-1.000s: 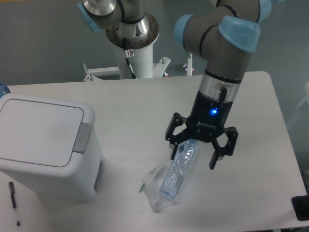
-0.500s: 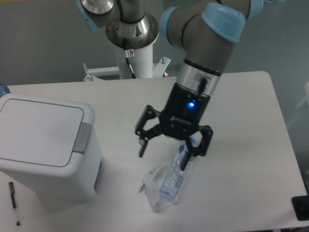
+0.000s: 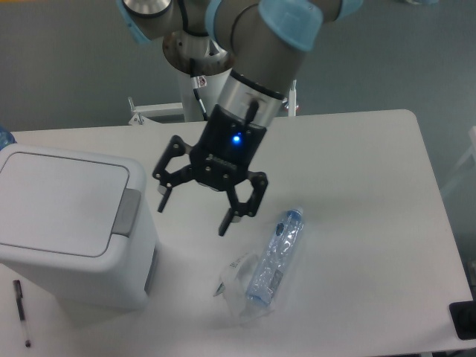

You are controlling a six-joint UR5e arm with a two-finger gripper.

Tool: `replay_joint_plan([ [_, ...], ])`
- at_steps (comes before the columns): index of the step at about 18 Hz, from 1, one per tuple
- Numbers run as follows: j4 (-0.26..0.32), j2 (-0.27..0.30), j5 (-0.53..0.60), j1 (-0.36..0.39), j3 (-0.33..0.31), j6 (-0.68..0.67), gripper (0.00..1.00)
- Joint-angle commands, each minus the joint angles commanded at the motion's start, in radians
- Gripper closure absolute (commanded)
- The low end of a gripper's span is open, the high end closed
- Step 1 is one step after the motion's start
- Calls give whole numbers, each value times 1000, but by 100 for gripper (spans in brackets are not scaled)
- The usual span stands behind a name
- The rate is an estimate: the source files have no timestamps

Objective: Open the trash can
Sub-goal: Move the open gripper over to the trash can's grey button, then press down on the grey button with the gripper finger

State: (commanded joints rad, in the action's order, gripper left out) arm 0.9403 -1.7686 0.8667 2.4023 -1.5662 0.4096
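Observation:
The trash can (image 3: 67, 223) is a large white box-shaped bin at the left of the table, its flat lid down and shut. Its grey push-button tab (image 3: 127, 213) sits on the lid's right edge. My gripper (image 3: 193, 214) hangs open and empty above the table, just right of the bin, about a hand's width from the grey tab. Its two black fingers (image 3: 232, 217) point down and are spread wide apart.
A clear plastic bottle (image 3: 275, 256) lies on the table right of the gripper, partly on a crumpled clear bag (image 3: 239, 281). A black pen (image 3: 21, 312) lies at the front left by the bin. A dark object (image 3: 464, 320) sits at the front right edge.
The gripper has moved left, from above the bottle toward the trash can, staying open. The bottle, bag and bin have not moved.

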Motion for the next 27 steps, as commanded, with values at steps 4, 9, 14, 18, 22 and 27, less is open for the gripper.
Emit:
replay_joint_plan([
  [4, -9, -11, 3, -14, 0, 5, 0],
  [9, -11, -11, 6, -22, -6, 6, 0],
  [14, -9, -12, 6, -23, -17, 8, 0],
  [18, -15, -12, 8, -23, -25, 11, 0],
  [22, -17, -20, 8, -23, -25, 11, 0],
  [27, -17, -28, 8, -25, -26, 11, 0],
])
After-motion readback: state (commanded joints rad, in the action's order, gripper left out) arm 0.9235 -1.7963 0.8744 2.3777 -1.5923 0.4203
